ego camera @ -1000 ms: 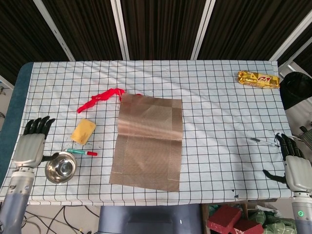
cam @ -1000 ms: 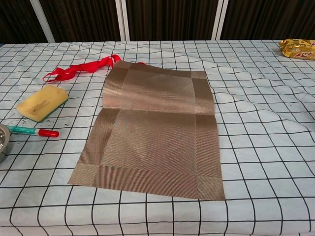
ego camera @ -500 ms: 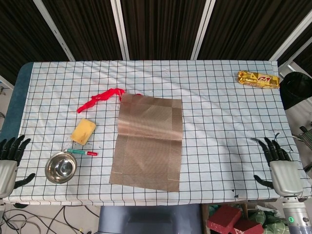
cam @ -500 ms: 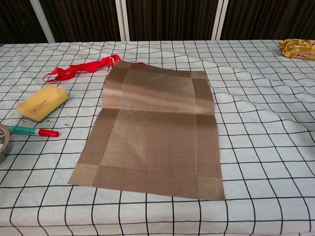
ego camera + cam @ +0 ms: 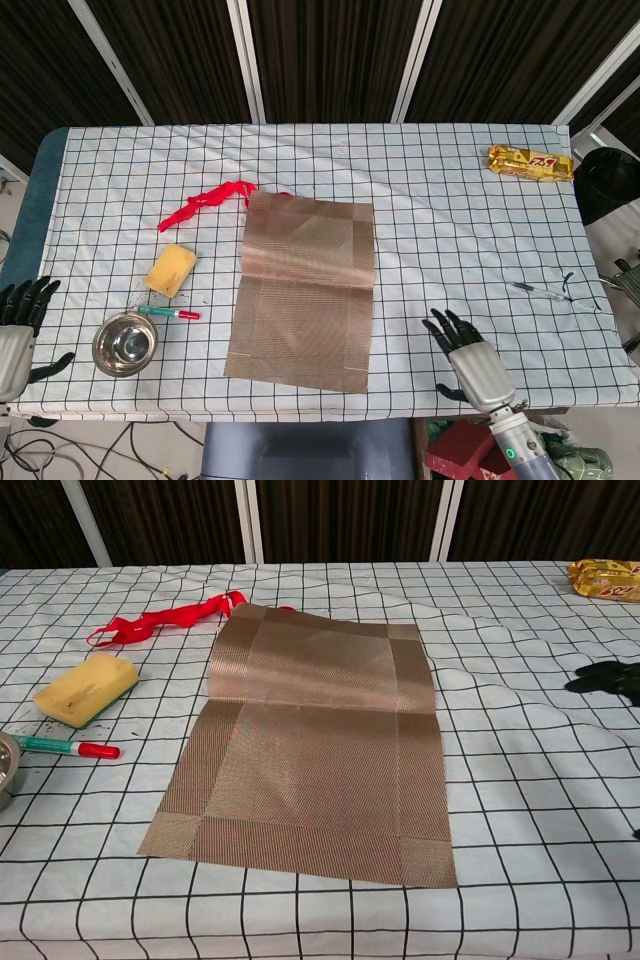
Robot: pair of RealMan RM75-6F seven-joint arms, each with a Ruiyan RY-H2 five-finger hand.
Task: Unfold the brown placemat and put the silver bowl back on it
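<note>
Moving in from the table's right edge, the right robot hand (image 5: 468, 356) now sits over the checked cloth near the placemat's lower right corner, fingers spread and holding nothing. The left robot hand (image 5: 14, 330) hangs off the left edge, also empty with fingers apart, just beside the silver bowl (image 5: 125, 343). The brown placemat (image 5: 305, 290) lies flat and fully opened at mid-table (image 5: 450, 200), so unfolding looks done. Next, I judge, a hand must grasp the bowl and carry it onto the mat.
</note>
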